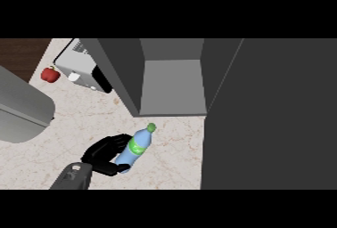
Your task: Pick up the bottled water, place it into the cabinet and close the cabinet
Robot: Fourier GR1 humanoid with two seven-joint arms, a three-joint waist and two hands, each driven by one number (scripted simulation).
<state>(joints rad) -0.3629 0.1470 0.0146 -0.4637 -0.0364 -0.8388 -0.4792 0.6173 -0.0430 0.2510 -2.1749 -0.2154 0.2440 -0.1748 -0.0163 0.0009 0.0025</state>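
Note:
The bottled water (138,149) is pale blue with a green label and a green cap. It leans with the cap pointing up and right toward the cabinet. My left hand (102,153) is shut on it, fingers curled round its lower half from the left, just above the marble counter (171,147). The dark grey cabinet (171,84) stands open straight ahead, and its inner shelf is bare. Its open door (270,116) fills the right side of the view. My right hand does not show.
A white and black appliance (82,67) stands at the back left beside the cabinet, with a red pepper (50,74) to its left. A large grey rounded object (20,107) covers the left edge.

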